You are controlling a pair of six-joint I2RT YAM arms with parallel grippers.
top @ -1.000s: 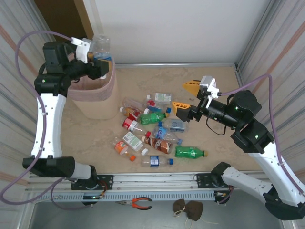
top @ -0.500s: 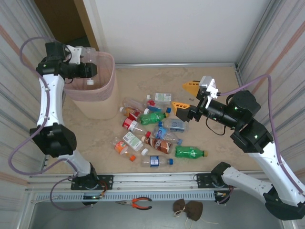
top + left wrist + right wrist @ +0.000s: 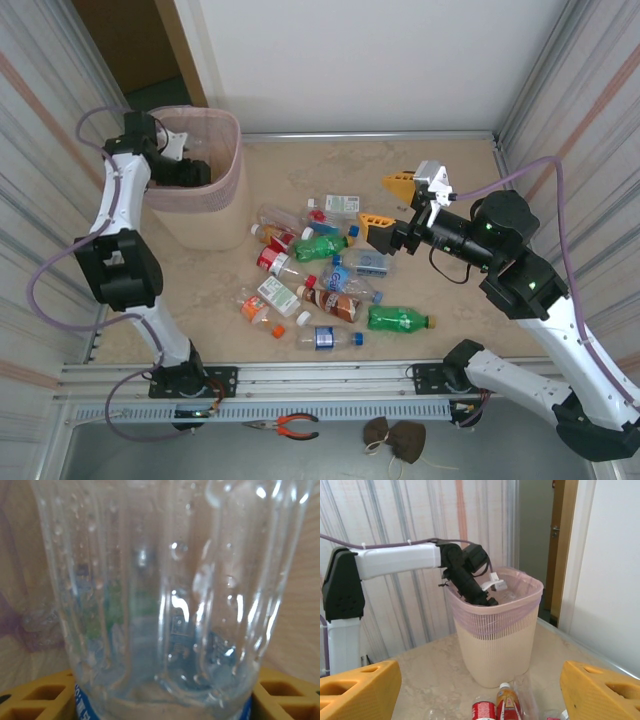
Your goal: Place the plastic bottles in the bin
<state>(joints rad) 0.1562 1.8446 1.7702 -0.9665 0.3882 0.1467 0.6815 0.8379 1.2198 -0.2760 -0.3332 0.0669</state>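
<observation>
Beige marbled tabletop [image 3: 470, 290], fenced by corrugated panels at either side and a white wall at the back; found the bin [image 3: 215, 215] upright in the far left corner, pale pink, ribbed, tapering downward; saw the left arm bent over its rim with the left gripper [image 3: 192, 172] lowered inside the mouth; from the left wrist, made out a clear bottle [image 3: 160, 605], beaded with droplets, still between the yellow left fingers [image 3: 35, 700], both pads at its sides at a blue label band, but opening to release that bottle, within the bin; from the right wrist, caught the same bin [image 3: 495, 650] with the dark gripper body dipped below its rim; saw the rest of the plastic bottles [image 3: 335, 300] lying loose in a heap at mid-table, just right of the bin and apart from it: a green bottle [image 3: 320, 247] toward the heap's far side, a second green bottle [image 3: 397, 319] at its near right edge, a blue-labelled bottle [image 3: 325, 338] nearest the arm bases, a red-labelled bottle [image 3: 272, 262] toward the bin; spotted the right gripper [image 3: 392, 205] hovering above the heap's far right side, with yellow right fingers [image 3: 600, 690] spread wide, released, nothing between them; noted orange-handled pliers [image 3: 290, 427] on the near ledge below the rail, well apart from the bottles.
</observation>
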